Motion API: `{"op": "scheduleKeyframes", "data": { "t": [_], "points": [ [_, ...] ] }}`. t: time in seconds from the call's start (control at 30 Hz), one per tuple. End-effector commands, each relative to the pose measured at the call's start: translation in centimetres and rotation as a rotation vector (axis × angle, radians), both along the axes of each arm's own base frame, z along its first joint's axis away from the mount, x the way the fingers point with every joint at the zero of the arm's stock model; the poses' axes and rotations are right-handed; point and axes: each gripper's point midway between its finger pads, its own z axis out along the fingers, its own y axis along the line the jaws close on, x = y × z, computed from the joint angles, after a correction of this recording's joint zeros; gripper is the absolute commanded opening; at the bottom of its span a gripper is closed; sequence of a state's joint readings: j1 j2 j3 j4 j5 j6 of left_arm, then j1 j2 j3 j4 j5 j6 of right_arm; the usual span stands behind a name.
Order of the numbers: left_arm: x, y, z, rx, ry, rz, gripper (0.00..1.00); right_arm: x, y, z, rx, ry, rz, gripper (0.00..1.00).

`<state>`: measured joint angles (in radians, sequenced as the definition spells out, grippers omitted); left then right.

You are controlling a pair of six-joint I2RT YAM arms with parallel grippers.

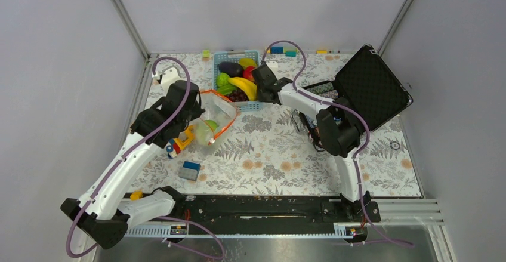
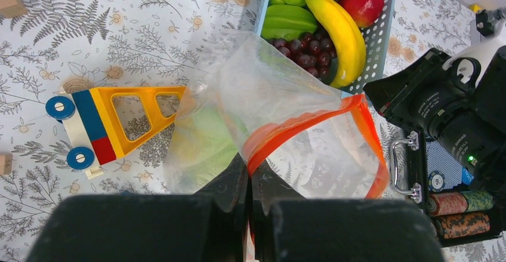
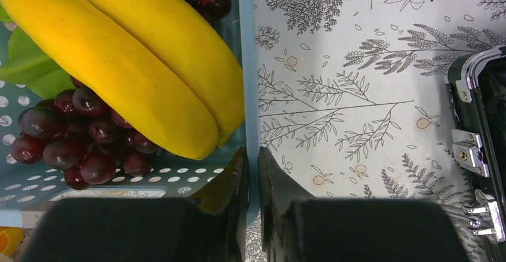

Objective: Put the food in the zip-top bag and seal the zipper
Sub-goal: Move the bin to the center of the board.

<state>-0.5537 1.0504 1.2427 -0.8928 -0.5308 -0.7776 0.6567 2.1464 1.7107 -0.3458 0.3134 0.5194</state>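
Finding 1. My left claw point(image 2: 249, 178) is clenched on the zipper point(image 2: 298, 122), pinching that orange-red strip at its near end. It holds the zip-top bag point(image 2: 280, 89) with its mouth standing open. The bag lies off the near-left corner of the blue basket point(image 3: 246, 47), its clear film lapping against that corner. One pale green piece point(image 2: 203, 142) shows through the film, already inside.

Finding 2. My right claw point(image 3: 250, 172) is pinched on the basket's right wall near its near corner, one finger inside the wall and one outside on the table point(image 3: 358, 95). It grips the basket, not any food.

Finding 3. The rest of the food lies in the basket. The banana point(image 3: 119, 65) rests just inside the gripped wall, its long axis slanting from the far-left of the basket down to its tip beside my right claw. The grapes point(image 3: 77, 136) sit under and left of it, and the apple point(image 2: 361, 2) sits at the far end.

Assessment. The governing relation is that the bag mouth lies on the opposite side of the basket from my right claw. The food lies between the two. My right arm is the nearer to the banana and is the only one free to release and pick. Anything picked would then have to travel across the basket, leftward and nearer, to reach the mouth.
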Motion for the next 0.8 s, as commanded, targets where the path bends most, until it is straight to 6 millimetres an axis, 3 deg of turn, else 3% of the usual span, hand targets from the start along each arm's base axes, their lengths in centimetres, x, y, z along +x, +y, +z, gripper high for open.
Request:
{"op": "scheduleKeyframes", "data": {
  "t": [0.0, 0.03, 0.27, 0.57, 0.67, 0.77],
  "points": [
    [0.9, -0.3, 1.8, -0.040, -0.070, -0.003, 0.00, -1.8, -2.6, -0.6, -0.046, 0.034, -0.041, 0.05],
    [0.9, -0.3, 2.0, -0.042, -0.075, -0.005, 0.00, -2.5, -3.1, -0.6, -0.055, 0.039, -0.043, 0.00],
    [0.7, 0.1, 2.0, -0.042, -0.083, 0.011, 0.00, -8.6, -7.8, -1.6, -0.089, 0.082, -0.040, 0.00],
    [1.3, -0.3, 1.4, -0.031, -0.061, 0.005, 0.00, -17.2, -9.0, -2.3, 0.006, 0.154, 0.250, 0.00],
    [1.5, -0.7, 0.9, -0.027, -0.050, -0.016, 0.00, -19.8, -10.9, -2.5, -0.017, 0.186, 0.267, 0.00],
    [1.7, -1.1, 0.5, -0.031, -0.043, -0.030, 0.00, -20.6, -12.8, -1.2, -0.037, 0.149, 0.220, 0.09]
  ]
}}
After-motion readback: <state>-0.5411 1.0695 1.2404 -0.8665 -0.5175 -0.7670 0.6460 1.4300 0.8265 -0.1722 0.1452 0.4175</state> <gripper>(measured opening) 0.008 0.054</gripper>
